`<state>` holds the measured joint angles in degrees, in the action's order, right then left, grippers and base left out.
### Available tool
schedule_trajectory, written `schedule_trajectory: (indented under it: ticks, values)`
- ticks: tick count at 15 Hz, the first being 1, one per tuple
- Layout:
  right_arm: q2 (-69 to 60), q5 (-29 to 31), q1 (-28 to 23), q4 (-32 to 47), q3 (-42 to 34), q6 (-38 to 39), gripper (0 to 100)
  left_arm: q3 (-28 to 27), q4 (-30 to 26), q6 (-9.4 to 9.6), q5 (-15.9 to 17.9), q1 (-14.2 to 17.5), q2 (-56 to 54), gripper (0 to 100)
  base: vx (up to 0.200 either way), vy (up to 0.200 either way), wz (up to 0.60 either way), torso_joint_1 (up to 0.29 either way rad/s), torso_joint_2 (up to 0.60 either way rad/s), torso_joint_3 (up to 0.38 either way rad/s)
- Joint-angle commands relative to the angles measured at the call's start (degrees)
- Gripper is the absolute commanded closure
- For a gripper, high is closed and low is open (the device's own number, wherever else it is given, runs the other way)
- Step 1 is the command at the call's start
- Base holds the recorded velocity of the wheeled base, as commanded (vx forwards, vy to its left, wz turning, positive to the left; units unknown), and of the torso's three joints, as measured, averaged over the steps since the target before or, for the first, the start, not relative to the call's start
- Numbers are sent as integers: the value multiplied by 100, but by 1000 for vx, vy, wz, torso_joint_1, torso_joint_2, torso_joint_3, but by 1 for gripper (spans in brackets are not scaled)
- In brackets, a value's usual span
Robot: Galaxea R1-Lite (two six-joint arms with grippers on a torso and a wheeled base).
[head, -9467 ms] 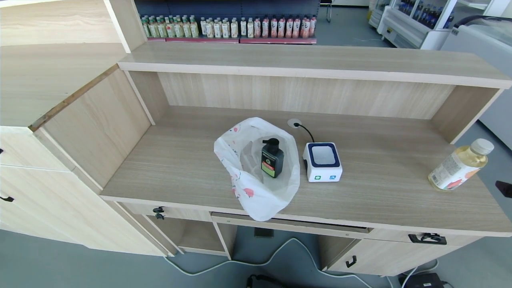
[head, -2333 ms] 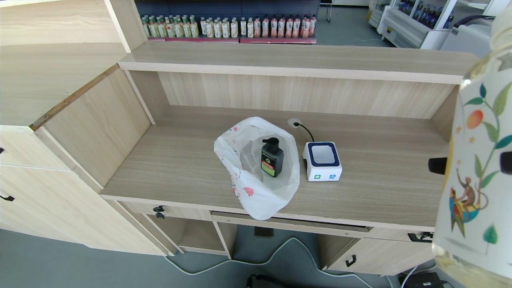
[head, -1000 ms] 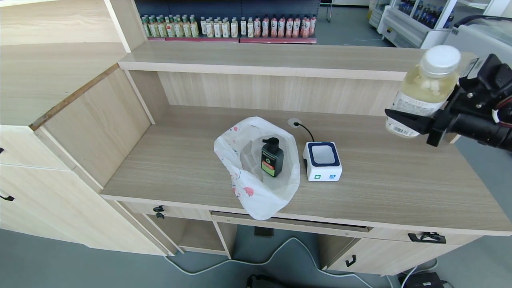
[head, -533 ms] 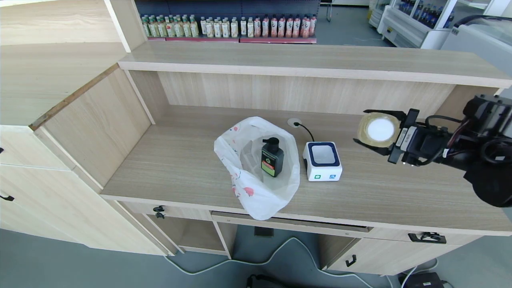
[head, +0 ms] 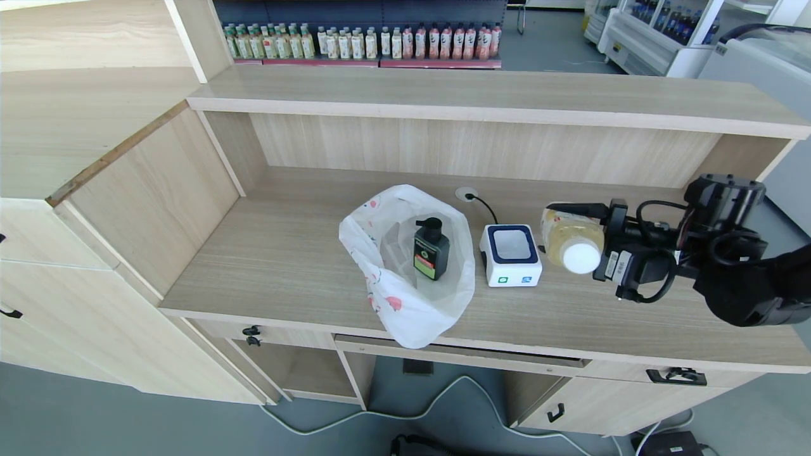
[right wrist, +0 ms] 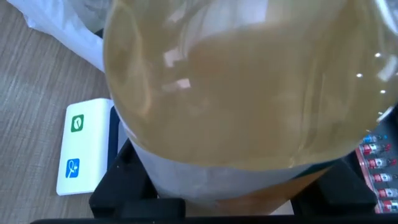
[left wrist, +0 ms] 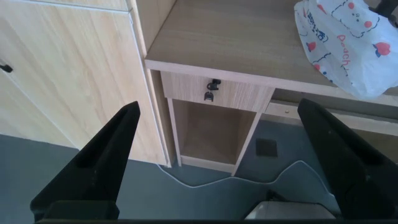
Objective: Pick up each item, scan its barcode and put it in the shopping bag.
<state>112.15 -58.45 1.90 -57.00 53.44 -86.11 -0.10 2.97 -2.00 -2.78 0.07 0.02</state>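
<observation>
A clear bottle of pale yellow drink [head: 566,235] with a white cap hangs tipped on its side just right of the white, blue-rimmed barcode scanner [head: 510,254], a little above the counter. My right gripper [head: 562,229] is shut on it. In the right wrist view the bottle [right wrist: 249,81] sits close up, with the scanner [right wrist: 86,155] to its left. The white printed shopping bag [head: 405,278] stands open left of the scanner with a black pump bottle [head: 431,251] inside. My left gripper [left wrist: 227,165] hangs open and holds nothing, in front of the counter's front left corner, near the bag [left wrist: 348,43].
The wooden counter [head: 304,253] has a raised back shelf and side walls. A black cable [head: 483,206] runs from the scanner to a hole at the back. A keyed drawer [left wrist: 212,91] sits under the front edge. The counter right of the scanner is bare.
The bottle, once standing at the counter's right end, was lifted by my right gripper. In the last second it swung down and left, tipping sideways beside the scanner.
</observation>
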Motion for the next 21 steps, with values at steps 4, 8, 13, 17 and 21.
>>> schedule_trajectory:
  ticks: [4,8,13,17,21]
  values:
    - [360,-96,-23,-21,316,-81,100,1,1,-2,-3,1,-2,0,0,0,0,0,0,0]
    - [615,-96,-14,-21,623,-81,100,1,1,-2,-3,1,-2,0,0,0,0,0,0,0]
    - [826,-96,3,-30,843,-81,100,1,1,-2,-3,1,-2,0,0,0,0,0,0,0]
    - [949,-96,12,-30,913,-81,100,1,1,-2,-3,1,-2,0,0,0,0,0,0,0]
    - [1089,-96,126,-21,1168,-37,100,1,1,-2,-3,1,-2,0,0,0,0,0,0,0]
